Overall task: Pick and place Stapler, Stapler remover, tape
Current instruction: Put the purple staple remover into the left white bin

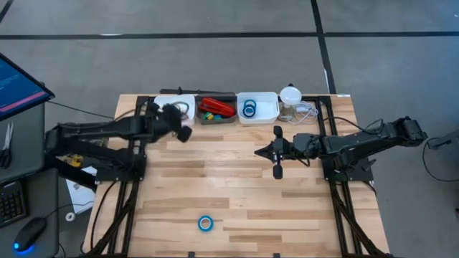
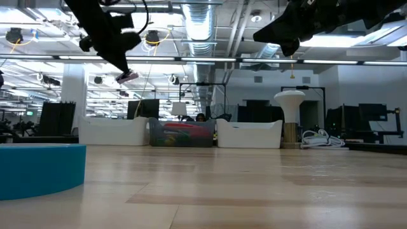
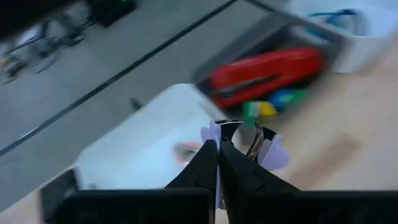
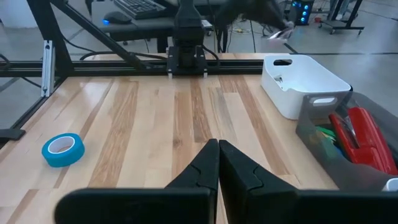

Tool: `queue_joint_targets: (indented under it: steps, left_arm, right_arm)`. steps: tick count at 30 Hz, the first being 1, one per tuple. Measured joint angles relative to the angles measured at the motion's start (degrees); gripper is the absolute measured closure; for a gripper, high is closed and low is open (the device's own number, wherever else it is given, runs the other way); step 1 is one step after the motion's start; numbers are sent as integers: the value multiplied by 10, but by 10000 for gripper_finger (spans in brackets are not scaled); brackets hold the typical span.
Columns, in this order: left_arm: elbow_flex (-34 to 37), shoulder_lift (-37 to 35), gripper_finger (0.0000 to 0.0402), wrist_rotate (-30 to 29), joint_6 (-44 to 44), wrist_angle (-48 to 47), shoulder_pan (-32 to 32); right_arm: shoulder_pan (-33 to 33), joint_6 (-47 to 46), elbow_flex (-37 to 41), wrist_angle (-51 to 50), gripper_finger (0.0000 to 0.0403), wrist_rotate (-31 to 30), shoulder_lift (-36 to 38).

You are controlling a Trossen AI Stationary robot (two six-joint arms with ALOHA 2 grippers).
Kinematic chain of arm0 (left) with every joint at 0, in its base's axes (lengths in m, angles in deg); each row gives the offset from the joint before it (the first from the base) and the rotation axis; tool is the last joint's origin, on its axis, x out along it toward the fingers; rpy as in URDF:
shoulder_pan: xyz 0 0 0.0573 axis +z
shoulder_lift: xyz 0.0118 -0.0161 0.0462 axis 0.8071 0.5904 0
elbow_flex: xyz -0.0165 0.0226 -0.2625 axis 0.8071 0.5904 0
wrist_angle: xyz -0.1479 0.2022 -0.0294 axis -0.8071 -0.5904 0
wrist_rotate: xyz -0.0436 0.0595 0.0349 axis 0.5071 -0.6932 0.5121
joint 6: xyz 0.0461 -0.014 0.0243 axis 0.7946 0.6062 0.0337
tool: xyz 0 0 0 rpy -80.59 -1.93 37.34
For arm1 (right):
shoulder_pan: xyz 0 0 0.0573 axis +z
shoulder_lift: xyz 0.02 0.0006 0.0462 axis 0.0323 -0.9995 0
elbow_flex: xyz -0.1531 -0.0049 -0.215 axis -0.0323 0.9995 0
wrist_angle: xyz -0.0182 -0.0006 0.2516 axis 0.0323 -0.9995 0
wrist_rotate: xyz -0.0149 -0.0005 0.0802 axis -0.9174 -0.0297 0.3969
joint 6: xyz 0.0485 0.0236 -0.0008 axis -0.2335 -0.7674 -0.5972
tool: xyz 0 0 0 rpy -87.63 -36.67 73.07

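stapler (image 1: 216, 107) sits in the grey bin (image 1: 215, 118), two tape rolls in the right white bin (image 1: 269, 107). left claw (image 3: 239, 140) grips the staple remover (image 3: 249, 134) above the left white bin (image 3: 149, 149). one tape (image 1: 206, 223) left on bench (image 1: 237, 193); right claw (image 1: 278, 172) closed, empty.

1. My left gripper (image 3: 219, 152) clamps a pale-winged metal piece (image 3: 249, 140), too blurred to make out fully.
2. The stapler (image 3: 267, 68) is smeared, its lower side hidden by the grey bin's wall.
3. The low view crops the near tape roll (image 2: 39, 168) at its left edge.
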Motion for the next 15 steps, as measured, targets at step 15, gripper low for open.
queue_joint_targets:
  steps: [15]
  left_arm:
    - [96, 35, 401, 127, 106, 152, 237]
  right_arm:
    - [0, -3, 0, 2, 402, 0, 0]
